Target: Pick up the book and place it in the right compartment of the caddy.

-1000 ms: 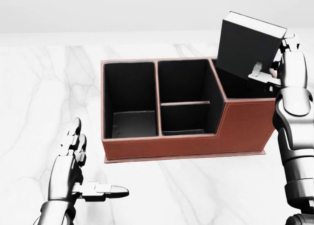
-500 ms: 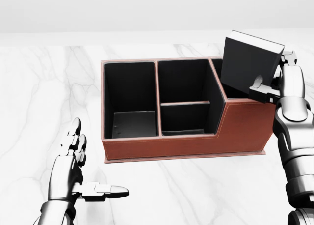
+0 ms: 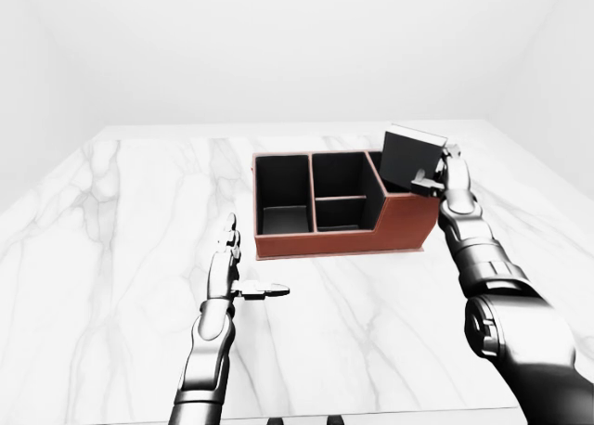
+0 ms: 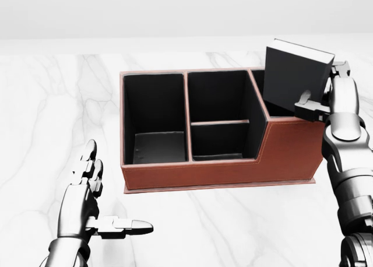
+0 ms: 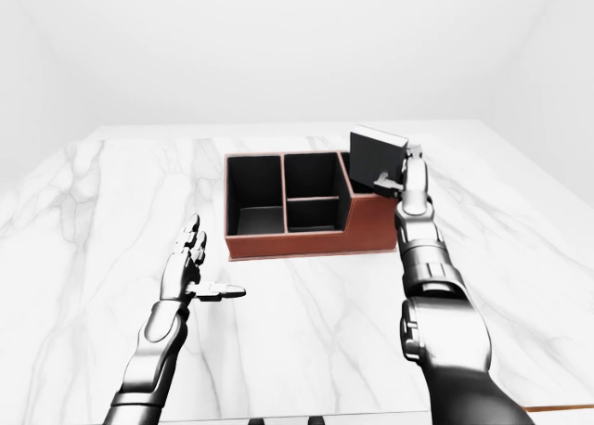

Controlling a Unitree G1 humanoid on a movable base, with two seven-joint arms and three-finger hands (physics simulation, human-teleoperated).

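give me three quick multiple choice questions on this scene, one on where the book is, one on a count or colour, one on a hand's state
1. Where is the book?
A. lying on the table
B. partly down in the caddy's right compartment
C. in the left compartment

2. How many compartments does the caddy show?
A. two
B. four
C. six

3. How is the left hand?
A. open and empty
B. closed on the book
C. resting in the caddy

Answers: 1 B, its lower end sits inside the right compartment, held tilted by the right hand. 2 B, one left, two in the middle, one right. 3 A, fingers spread above the marble table.
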